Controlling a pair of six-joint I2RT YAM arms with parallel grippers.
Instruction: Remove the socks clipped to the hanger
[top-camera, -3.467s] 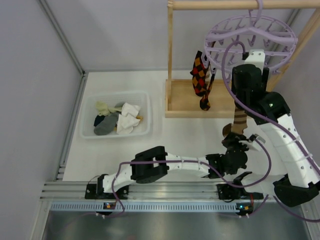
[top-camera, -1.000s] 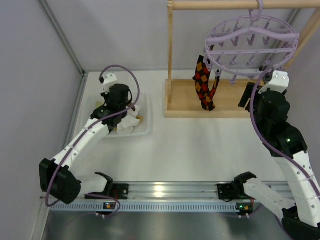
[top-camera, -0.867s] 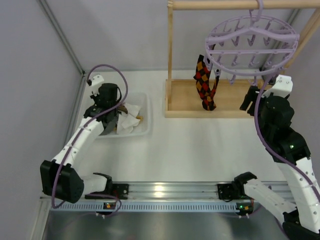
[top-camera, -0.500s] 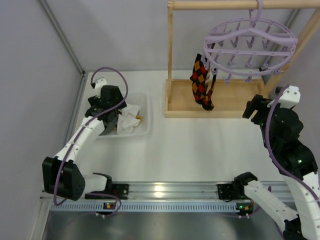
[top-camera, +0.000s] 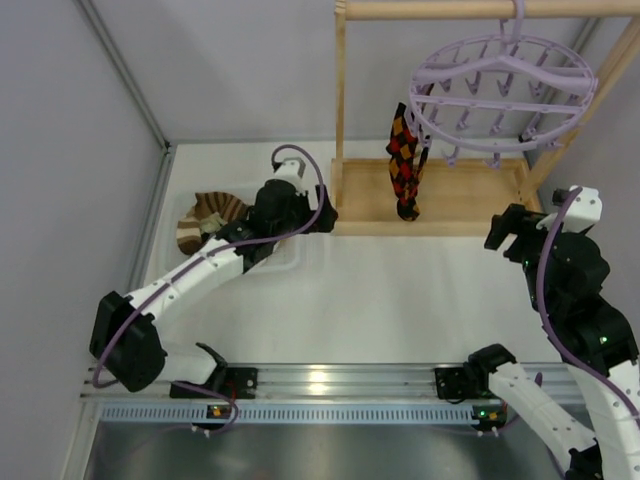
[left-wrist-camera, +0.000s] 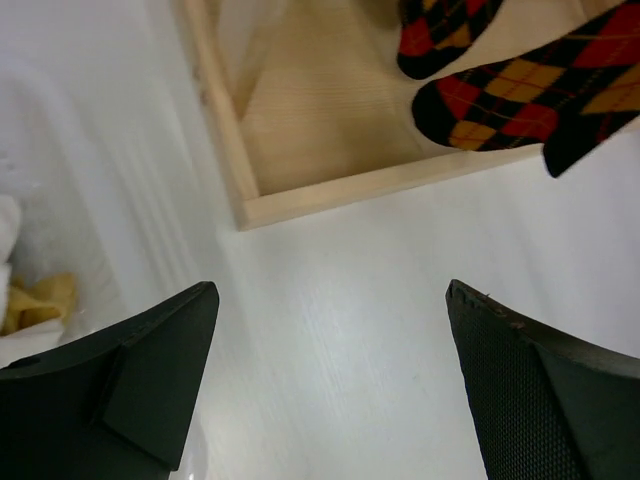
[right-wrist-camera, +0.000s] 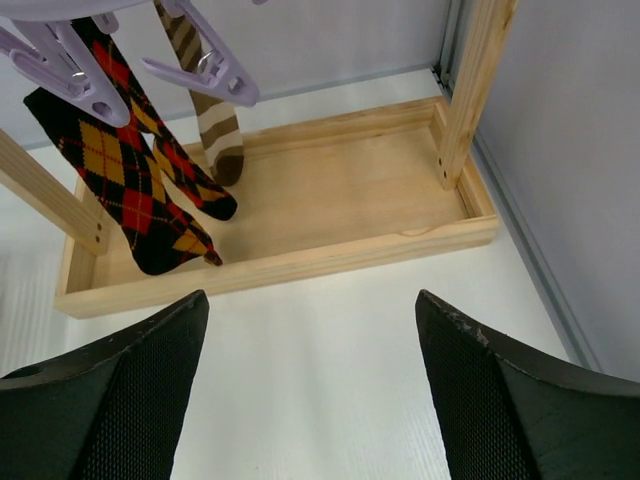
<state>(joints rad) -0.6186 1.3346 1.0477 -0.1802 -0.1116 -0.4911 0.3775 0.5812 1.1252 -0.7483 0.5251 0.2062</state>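
The lavender hanger (top-camera: 500, 85) hangs from the wooden bar at the back right. Two diamond-patterned socks (top-camera: 403, 165) dangle from its left side. In the right wrist view a diamond sock (right-wrist-camera: 130, 185) and a brown striped sock (right-wrist-camera: 215, 125) hang from lavender pegs (right-wrist-camera: 205, 70). Another striped sock (top-camera: 205, 215) lies in the bin at the left. My left gripper (top-camera: 322, 212) stands open beside the rack base's left corner. In its own view the left gripper (left-wrist-camera: 330, 300) holds nothing, with diamond socks (left-wrist-camera: 500, 95) ahead. My right gripper (top-camera: 505, 228) is open and holds nothing (right-wrist-camera: 310, 305).
The wooden rack has an upright post (top-camera: 340, 100) and a shallow tray base (right-wrist-camera: 330, 200). The clear plastic bin (top-camera: 296, 258) with white and yellow socks (left-wrist-camera: 30, 300) sits partly under my left arm. Grey walls close in on the left and right.
My left gripper opened over the bin, left a striped sock there, and the arm swung right to the rack base. My right arm drew back from the hanger, its jaws wider.
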